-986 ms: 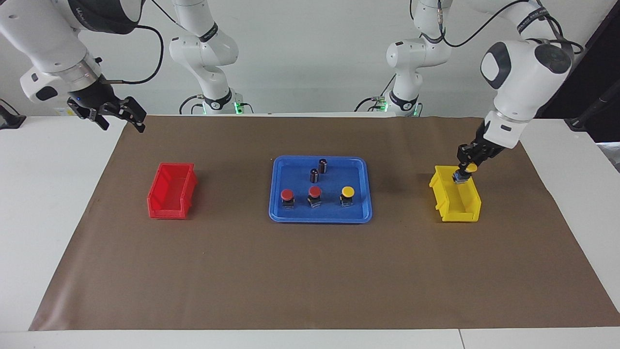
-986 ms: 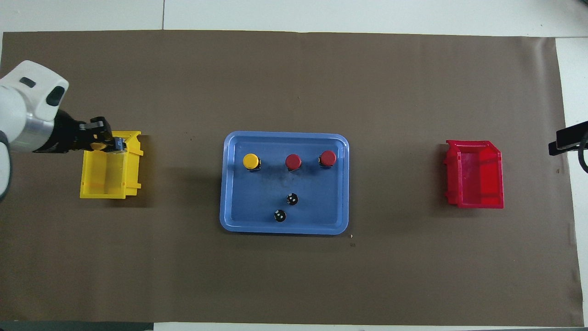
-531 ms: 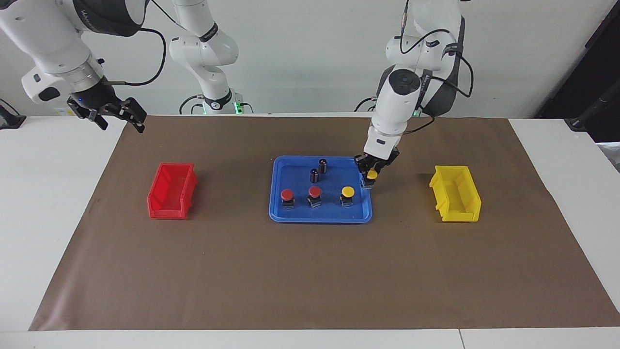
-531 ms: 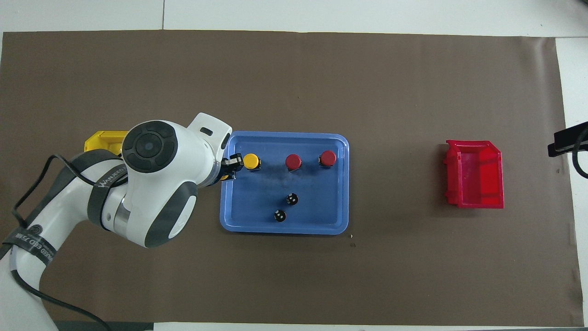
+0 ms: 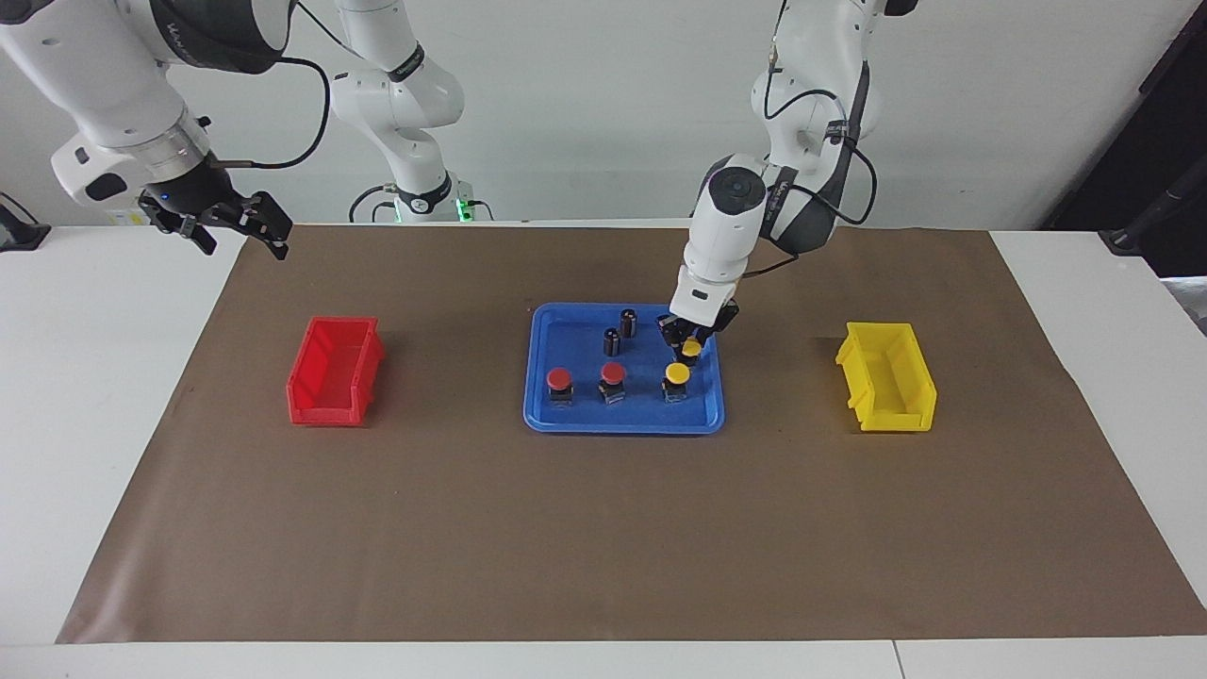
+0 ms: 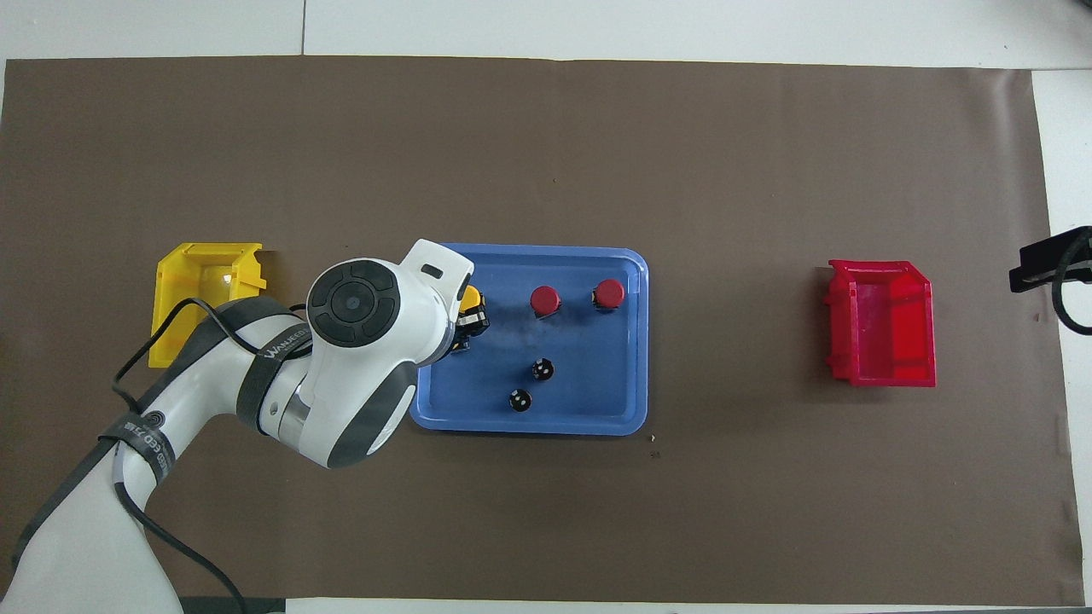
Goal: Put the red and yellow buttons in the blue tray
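Facing view: I find my left gripper (image 5: 692, 341) low over the blue tray (image 5: 542, 415), at the tray's end toward the left arm, with its fingers closed on a yellow button (image 5: 691, 349). I cannot tell whether that button's base touches the tray floor. Just beside it, farther from the robots, a second yellow button (image 5: 675, 378) stands upright in the tray. In the same row, toward the right arm's end, stand two red buttons (image 5: 613, 379) (image 5: 560, 384), apart from one another. Two dark cylinders (image 5: 628, 322) (image 5: 612, 341) stand in the tray nearer to the robots than the row. In the overhead view the left arm's wrist covers the held button, and only part of the standing yellow button (image 6: 471, 300) shows past it. A yellow bin (image 5: 886, 389) sits on the brown mat (image 5: 603, 528) toward the left arm's end, well apart from the tray; a red bin (image 5: 335, 371) sits toward the right arm's end. My right gripper (image 5: 231, 223) waits raised by the middle of the mat's edge at the right arm's end, fingers spread, holding nothing.
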You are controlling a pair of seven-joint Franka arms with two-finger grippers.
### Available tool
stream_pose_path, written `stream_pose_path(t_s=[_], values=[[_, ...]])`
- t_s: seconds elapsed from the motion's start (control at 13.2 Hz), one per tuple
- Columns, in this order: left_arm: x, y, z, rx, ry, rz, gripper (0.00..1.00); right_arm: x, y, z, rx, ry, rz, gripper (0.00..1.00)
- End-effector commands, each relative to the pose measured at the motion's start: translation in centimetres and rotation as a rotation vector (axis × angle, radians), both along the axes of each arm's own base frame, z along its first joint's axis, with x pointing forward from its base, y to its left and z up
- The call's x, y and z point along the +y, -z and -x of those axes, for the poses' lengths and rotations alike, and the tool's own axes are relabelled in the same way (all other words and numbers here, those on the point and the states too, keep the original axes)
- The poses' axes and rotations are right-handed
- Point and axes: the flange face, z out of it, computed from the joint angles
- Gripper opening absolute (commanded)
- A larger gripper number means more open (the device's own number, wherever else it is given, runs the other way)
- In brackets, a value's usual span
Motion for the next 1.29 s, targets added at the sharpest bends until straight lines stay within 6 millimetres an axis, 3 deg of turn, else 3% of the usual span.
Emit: stream_pose_path(t_s=[0.0, 0.23, 0.3, 0.45, 0.68, 0.91, 1.06, 1.21], values=[[0.7, -0.1, -0.2, -0.005, -0.012, 0.006, 0.66, -0.1, -0.4, 0.0, -0.039, -0.026, 0.013, 1.00], [0.8, -2.6, -0.4, 0.008, -0.008, -0.008, 0.86, 0.0, -0.4, 0.2, -0.025, -0.027, 0.010, 1.00], [1.3, -4.9, -0.7, 0.013, 0.001, -0.013, 0.91, 0.0, -0.4, 0.2, -0.026, -0.027, 0.008, 1.00], [4.2, -8.6, -2.4, 0.027, 0.033, -0.023, 1.00, 0.0, -0.5, 0.2, -0.029, -0.024, 0.009, 1.00], [12.1, -12.5, -4.8, 0.000, 0.119, -0.014, 1.00, -0.2, -0.3, 0.3, -0.023, -0.019, 0.006, 1.00], [20.9, -18.7, -7.4, 0.041, 0.265, -0.014, 1.00, -0.1, -0.3, 0.3, -0.025, -0.015, 0.005, 1.00], [24.6, -20.8, -8.0, 0.031, 0.484, -0.002, 1.00, 0.1, -0.1, 0.3, -0.019, -0.019, 0.001, 1.00], [26.5, -21.7, -8.0, 0.010, 0.487, -0.010, 1.00, 0.2, -0.1, 0.3, -0.019, -0.021, -0.002, 1.00]])
